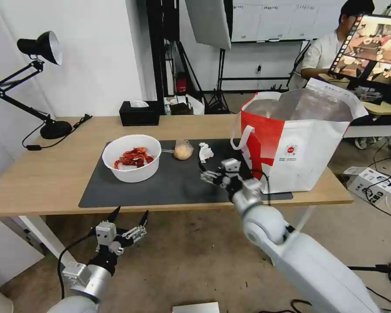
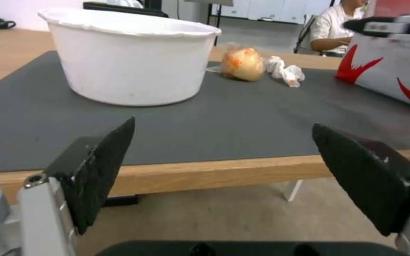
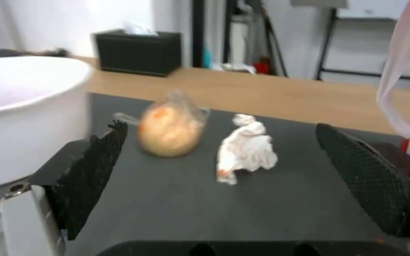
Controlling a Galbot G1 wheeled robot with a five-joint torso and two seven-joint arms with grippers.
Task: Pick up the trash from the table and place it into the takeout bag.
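Right gripper (image 3: 219, 185) hangs spread over the mat, tissue (image 3: 247, 151) just ahead between its fingers, small bag (image 3: 171, 131) beside. Probably tissue first: go straight in, low, close gently. Left gripper (image 1: 129, 218) waits, spread, in front of the table (image 1: 39, 174) edge.

Left tool (image 2: 221, 177) spread before table edge (image 2: 205, 174), white bowl (image 2: 129, 60) beyond
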